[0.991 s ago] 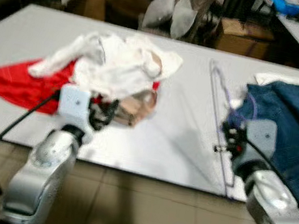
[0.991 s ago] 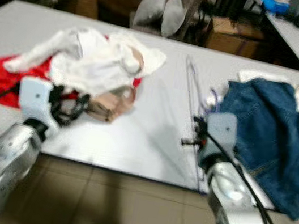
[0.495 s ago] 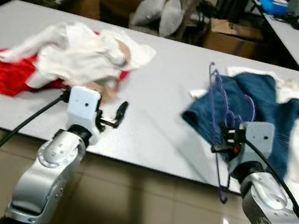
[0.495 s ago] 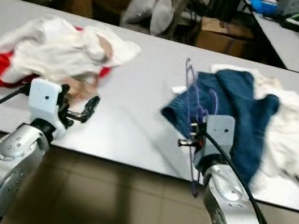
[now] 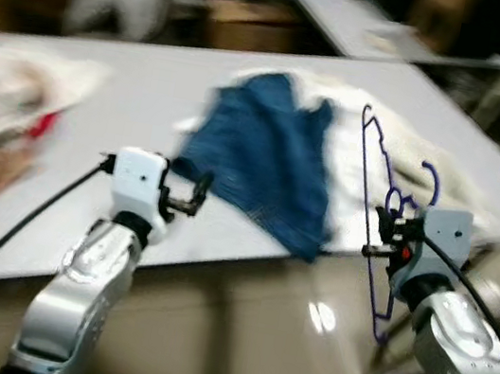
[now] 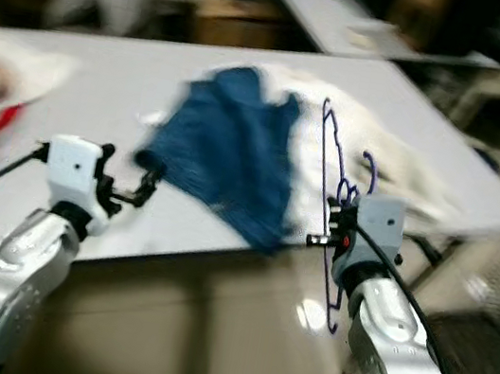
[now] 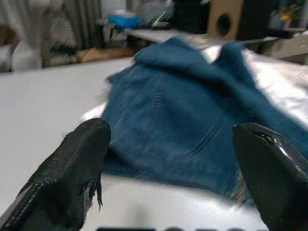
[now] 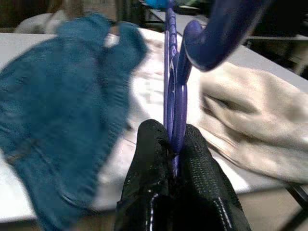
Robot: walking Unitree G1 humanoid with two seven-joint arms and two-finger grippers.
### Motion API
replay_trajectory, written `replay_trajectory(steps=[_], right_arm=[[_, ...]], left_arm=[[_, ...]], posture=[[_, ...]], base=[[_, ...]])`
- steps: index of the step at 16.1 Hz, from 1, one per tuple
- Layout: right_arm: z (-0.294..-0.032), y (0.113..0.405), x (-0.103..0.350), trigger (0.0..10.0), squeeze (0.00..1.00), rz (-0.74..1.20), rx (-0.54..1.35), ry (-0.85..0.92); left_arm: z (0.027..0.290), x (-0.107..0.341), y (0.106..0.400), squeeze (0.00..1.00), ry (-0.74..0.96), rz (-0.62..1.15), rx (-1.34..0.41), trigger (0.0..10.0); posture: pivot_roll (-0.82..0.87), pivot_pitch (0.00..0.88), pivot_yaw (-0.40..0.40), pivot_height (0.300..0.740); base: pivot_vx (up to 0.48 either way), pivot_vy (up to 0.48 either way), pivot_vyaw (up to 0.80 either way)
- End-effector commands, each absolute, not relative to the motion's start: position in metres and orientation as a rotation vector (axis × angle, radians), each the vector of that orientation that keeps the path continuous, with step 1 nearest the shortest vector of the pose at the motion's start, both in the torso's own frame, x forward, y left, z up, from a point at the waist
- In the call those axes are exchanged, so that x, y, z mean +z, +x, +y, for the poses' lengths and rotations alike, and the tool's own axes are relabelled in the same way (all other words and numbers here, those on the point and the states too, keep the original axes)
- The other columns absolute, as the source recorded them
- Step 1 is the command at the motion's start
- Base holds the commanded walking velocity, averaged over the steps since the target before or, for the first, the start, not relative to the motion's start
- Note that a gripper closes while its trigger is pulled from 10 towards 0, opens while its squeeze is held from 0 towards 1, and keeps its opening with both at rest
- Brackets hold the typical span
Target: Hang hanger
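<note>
Left eye view: the frame is blurred. The right gripper [image 5: 385, 239] holds a purple hanger [image 5: 377, 184] off the table [image 5: 130, 100], clear of its edge, the frame standing roughly upright with its lower end hanging below the jaws. On the table lie a blue garment [image 5: 270, 152] and a pale cloth [image 5: 386, 147] beside it. The left gripper [image 5: 193, 192] sits out over the near table edge, close to the blue garment, with nothing in it.

Right eye view: the same layout. The hanger rises above and drops below the right gripper, so the hold is near its middle, close to the hook.

Left wrist view: the two black fingers [image 7: 77, 168] are spread wide apart, released, with the blue garment lying between and beyond them on the table.

Right wrist view: the jaws are clenched on the hanger's thin purple bars, just under the curved hook [image 8: 216, 29]. The hanger looks like light, stiff plastic with smooth, narrow bars, so it probably weighs little but could pivot or slip in the pinch. Holding close to the hook seems sensible, since it leaves the hook free to catch a rail and keeps the long frame from swinging much.
</note>
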State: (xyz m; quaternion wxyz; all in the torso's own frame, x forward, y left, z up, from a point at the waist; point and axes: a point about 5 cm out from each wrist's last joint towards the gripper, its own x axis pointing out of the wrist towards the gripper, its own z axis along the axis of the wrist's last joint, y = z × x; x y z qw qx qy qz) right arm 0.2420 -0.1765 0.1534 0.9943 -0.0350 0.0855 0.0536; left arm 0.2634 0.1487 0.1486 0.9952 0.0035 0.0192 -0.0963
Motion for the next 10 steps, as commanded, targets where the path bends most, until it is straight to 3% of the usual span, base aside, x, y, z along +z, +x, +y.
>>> replay_trajectory(steps=[1,6,10], right_arm=[[-0.179,0.242,0.154,10.0,0.0,0.174,0.094,-0.069],[-0.174,0.242,0.148,10.0,0.0,0.205,0.13,-0.09],[-0.171,0.239,0.144,10.0,0.0,0.221,0.155,-0.119]], left_arm=[[0.15,0.147,0.263,0.0,0.0,0.043,-0.196,10.0],[0.152,0.146,0.266,0.0,0.021,0.049,-0.185,10.0],[0.154,0.146,0.265,0.0,0.022,0.045,-0.203,10.0]], posture=[[-0.18,0.0,0.021,0.74],[-0.18,0.0,0.027,0.74],[-0.18,0.0,0.035,0.74]], base=[[0.0,0.0,-0.8],[0.0,0.123,-0.73],[0.0,0.073,0.0]])
